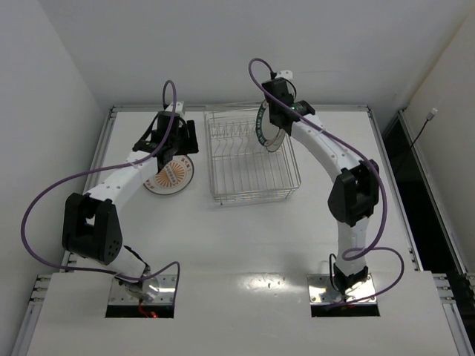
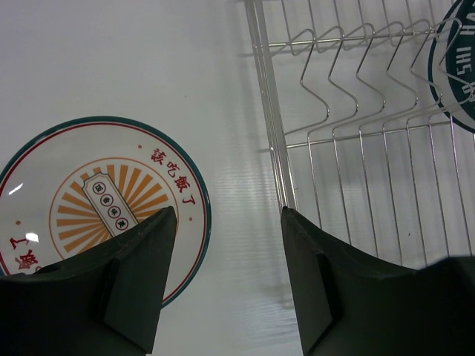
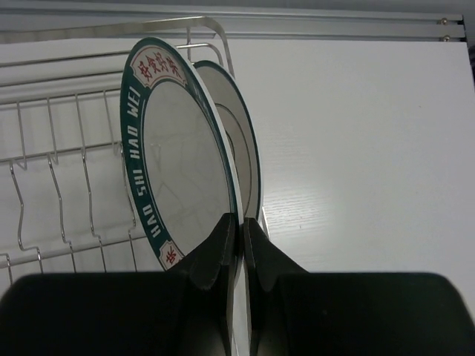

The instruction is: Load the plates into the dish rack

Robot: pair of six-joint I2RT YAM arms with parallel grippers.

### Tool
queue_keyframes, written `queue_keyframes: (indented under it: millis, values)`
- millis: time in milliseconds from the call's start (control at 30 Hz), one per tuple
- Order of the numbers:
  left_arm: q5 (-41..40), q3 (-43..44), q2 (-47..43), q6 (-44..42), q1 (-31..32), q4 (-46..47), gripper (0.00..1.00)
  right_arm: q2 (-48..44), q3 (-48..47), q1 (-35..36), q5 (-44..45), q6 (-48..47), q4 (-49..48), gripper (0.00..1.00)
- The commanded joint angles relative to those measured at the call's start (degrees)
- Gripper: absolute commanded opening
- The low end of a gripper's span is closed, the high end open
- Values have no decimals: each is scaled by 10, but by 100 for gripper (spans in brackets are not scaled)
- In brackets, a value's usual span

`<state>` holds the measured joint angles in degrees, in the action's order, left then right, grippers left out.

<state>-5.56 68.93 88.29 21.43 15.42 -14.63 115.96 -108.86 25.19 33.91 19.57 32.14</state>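
White tabletop [image 3: 356, 148]: we see the right gripper [image 3: 239, 226] pinching the teal-rimmed plate [image 3: 182, 163] upright on edge, dish rack [image 3: 96, 31] toward frame left; left gripper [image 2: 228, 215] half-open, empty.

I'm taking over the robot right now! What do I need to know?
Left claw: open and empty, hovering over the sunburst plate, which lies flat on the table left of the dish rack.
Right claw: shut on the rim of the teal-rimmed plate, held upright at the rack's far right end. I can't tell if it sits between the tines.
Done: one plate stands in the rack, just behind the held one.
Left: seat and release the teal one, then load the sunburst plate. I can't clearly spot a fourth plate.
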Motion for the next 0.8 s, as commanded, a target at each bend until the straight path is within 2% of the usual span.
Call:
queue_keyframes:
  millis: [0,367,767]
  values:
    - [5,17,0,-3,1,10,56,-56,-26,-7,43,-12,-25,0]
    - [5,17,0,-3,1,10,56,-72,-12,-12,54,-17,-29,0]
    - [5,17,0,-3,1,10,56,-49,0,-23,24,-17,-30,0]
